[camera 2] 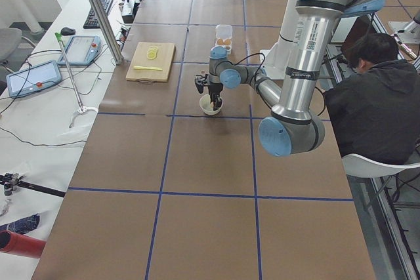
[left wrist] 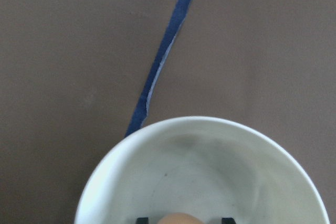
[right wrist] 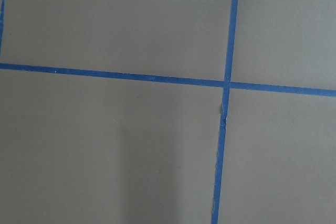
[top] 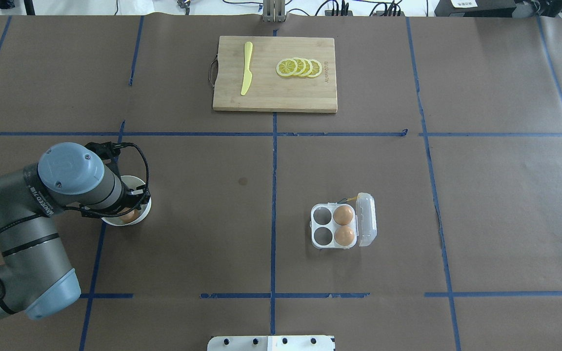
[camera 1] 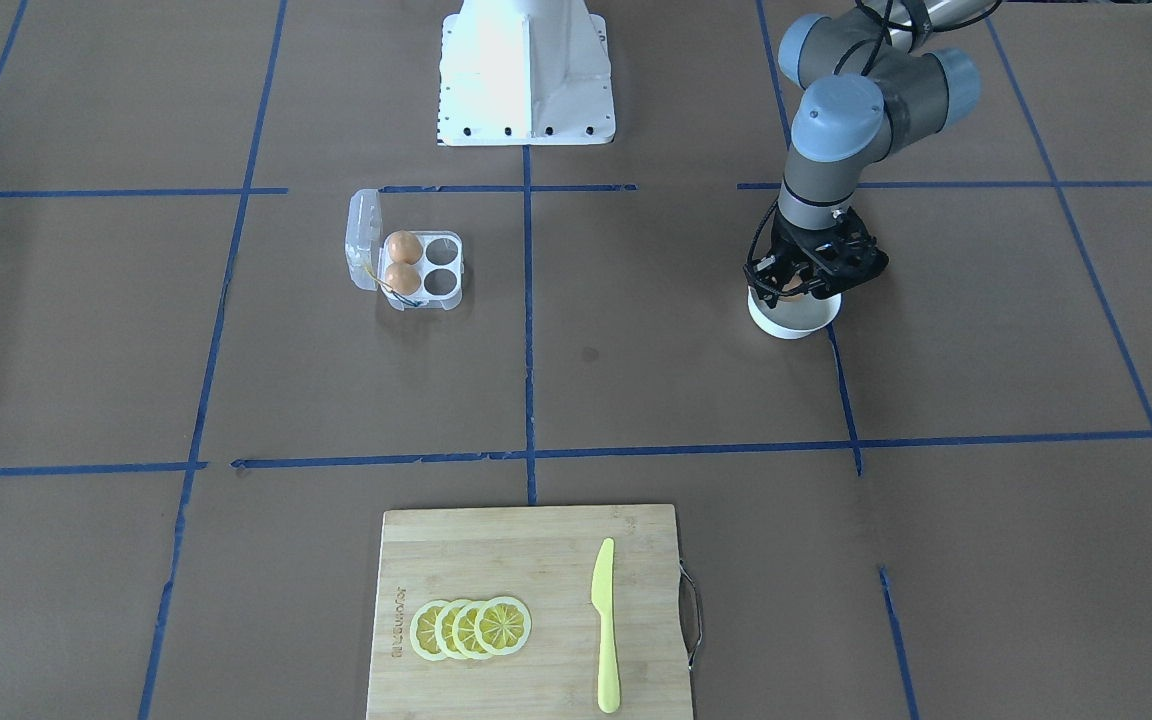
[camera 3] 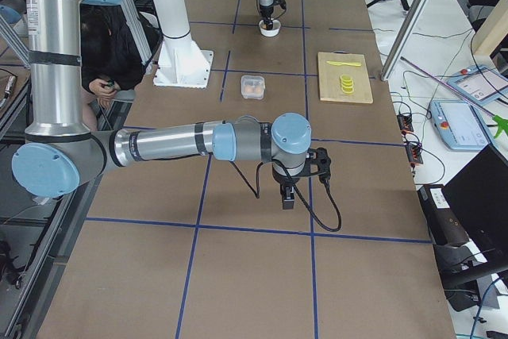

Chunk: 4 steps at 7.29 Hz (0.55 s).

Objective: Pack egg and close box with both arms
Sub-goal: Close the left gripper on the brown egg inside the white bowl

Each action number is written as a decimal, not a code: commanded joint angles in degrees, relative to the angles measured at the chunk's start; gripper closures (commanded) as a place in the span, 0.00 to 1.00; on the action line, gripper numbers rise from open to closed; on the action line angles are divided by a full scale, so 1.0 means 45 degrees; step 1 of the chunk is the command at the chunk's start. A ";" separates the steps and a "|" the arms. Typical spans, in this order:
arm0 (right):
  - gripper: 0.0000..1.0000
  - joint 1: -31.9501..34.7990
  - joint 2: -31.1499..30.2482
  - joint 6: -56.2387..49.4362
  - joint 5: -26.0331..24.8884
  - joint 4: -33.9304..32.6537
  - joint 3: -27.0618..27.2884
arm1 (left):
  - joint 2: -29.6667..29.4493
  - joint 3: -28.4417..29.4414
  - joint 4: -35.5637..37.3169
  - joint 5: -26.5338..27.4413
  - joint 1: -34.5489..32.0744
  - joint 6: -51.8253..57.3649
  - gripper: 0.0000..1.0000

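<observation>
While the left end effector (camera 1: 802, 284) hangs down in the bowl (camera 1: 786, 325): the step in hand looks like the pick of the third egg.
Clock: read on the overhead view, from the counter's (top: 212, 219) middle.
Bowl: at 9 o'clock, white and round, on a blue tape line.
Egg (left wrist: 181, 217): orange-brown, lying in the bowl right below the left wrist camera.
Left end effector's state: gripping, one black finger (left wrist: 142, 220) on each side of the egg. A sliver of bowl shows between shell and finger, but the egg seems pinched already.
Box (top: 313, 225): at about 4 o'clock, well apart from the bowl, with the clear lid (top: 366, 219) swung open on its 3 o'clock edge.
Cups: two eggs (top: 343, 214) fill the pair nearest the lid. The two at 9 o'clock (top: 322, 236) are bare.
Right end effector (camera 3: 287, 196): points down over bare counter, at 6 o'clock from the box in the right side view. Spread or pressed together cannot be told.
Done so far: about half the packing. The lid is not yet closed.
Next move: likely a straight lift over the bowl's rim, then a carry toward 3 o'clock to a bare cup.
Far edge: a cutting board (top: 271, 92) at 12 o'clock holds lemon slices (top: 299, 68) and a yellow knife (top: 246, 68).
</observation>
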 commanded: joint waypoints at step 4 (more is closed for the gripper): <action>0.00 -0.0007 0.0000 0.0000 0.0116 0.0000 -0.0038 | -0.0059 -0.1557 0.1812 0.0013 -0.0256 -0.0001 1.00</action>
